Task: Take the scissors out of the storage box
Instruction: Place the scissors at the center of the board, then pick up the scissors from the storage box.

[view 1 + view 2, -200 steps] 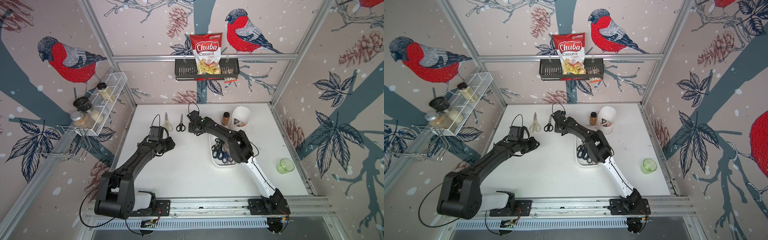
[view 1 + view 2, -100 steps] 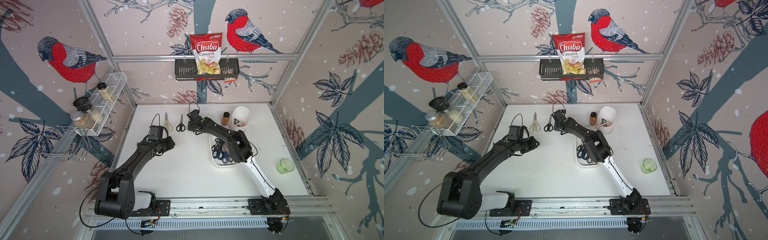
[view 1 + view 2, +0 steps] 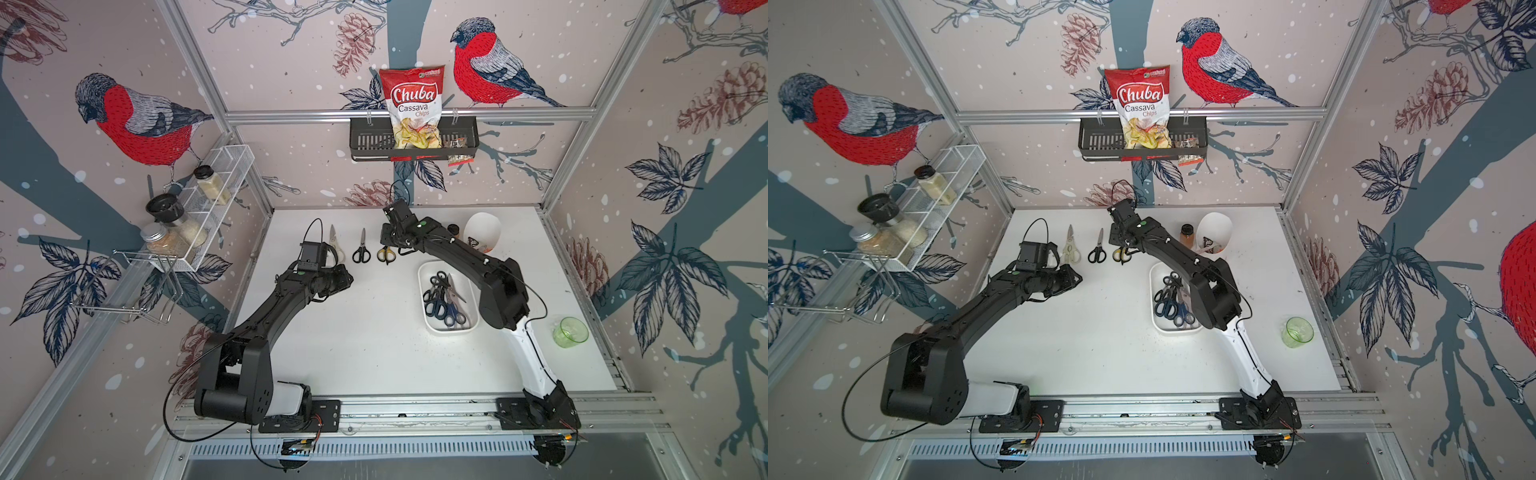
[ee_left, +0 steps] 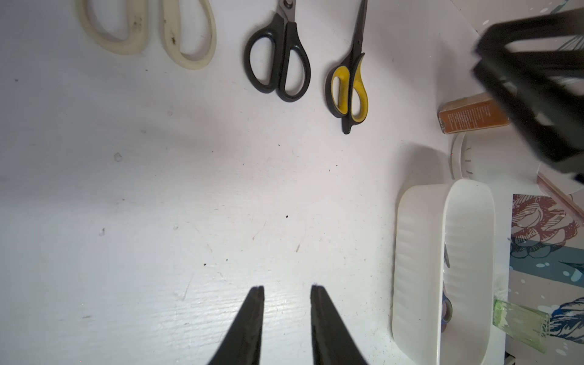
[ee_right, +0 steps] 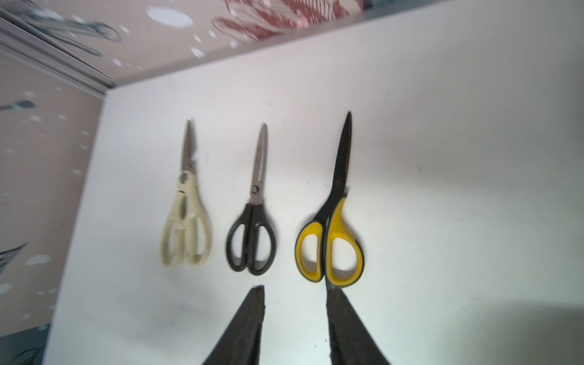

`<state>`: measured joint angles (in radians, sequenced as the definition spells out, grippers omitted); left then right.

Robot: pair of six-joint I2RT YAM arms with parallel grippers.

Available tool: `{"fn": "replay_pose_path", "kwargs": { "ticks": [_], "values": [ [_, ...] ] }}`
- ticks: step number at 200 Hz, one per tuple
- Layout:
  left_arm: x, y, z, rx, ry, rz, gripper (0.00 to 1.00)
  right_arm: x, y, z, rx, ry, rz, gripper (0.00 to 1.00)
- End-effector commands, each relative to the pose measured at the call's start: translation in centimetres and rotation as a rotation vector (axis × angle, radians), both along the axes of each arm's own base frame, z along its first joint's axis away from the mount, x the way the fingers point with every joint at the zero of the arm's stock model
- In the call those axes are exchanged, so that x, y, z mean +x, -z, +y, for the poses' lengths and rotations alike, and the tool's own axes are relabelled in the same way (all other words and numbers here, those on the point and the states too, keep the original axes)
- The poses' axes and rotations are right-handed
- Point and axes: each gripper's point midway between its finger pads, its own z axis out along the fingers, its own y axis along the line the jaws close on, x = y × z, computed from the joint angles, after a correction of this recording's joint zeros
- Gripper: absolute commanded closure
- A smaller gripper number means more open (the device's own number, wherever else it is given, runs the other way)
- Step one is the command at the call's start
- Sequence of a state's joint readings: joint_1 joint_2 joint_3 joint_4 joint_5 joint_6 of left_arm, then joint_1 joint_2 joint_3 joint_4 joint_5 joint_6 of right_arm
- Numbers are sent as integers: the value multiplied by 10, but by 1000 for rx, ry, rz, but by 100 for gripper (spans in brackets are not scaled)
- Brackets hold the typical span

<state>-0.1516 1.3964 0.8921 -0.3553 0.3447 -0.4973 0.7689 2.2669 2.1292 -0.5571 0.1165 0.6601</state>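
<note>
My left gripper [image 4: 287, 289] hovers over bare table, its jaws parted with nothing between them. Beyond it, three pairs lie out of the box in a row at the back of the table, blades pointing towards the rear wall: the cream-handled scissors [image 3: 336, 245], the black-handled scissors [image 3: 361, 250], then the black-and-yellow scissors [image 5: 330, 249]. My right gripper [image 5: 294, 292] is rising near the yellow handles, jaws apart and holding nothing. Its wrist view shows all three pairs at full length. In both top views the arm covers the yellow pair's blades. Further right, the storage box [image 3: 451, 331] holds a heap of black- and dark-blue-handled scissors [image 3: 442, 297]. The left wrist view shows mostly bare table, with the box at the right.
</note>
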Motion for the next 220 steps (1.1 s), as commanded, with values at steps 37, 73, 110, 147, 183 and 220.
{"fn": "replay_pose_path", "kwargs": {
  "ticks": [37, 73, 110, 147, 183, 220],
  "values": [
    [4, 0, -28, -25, 111, 5, 69, -60, 3, -66, -101, 11, 100, 59],
    [6, 3, -54, -7, 155, 8, 69, -103, 29, -116, -142, 46, 189, 59],
    [9, 8, -69, -29, 151, 22, 70, -125, 55, -142, -109, 73, 259, 58],
    [10, 14, -69, -23, 136, 38, 70, -127, 75, -150, -100, 90, 300, 58],
    [11, 13, -66, -17, 120, 35, 70, -130, 93, -164, -82, 116, 347, 59],
    [8, 17, -62, -8, 102, 38, 70, -133, 100, -160, -6, 78, 372, 60]
  ]
}}
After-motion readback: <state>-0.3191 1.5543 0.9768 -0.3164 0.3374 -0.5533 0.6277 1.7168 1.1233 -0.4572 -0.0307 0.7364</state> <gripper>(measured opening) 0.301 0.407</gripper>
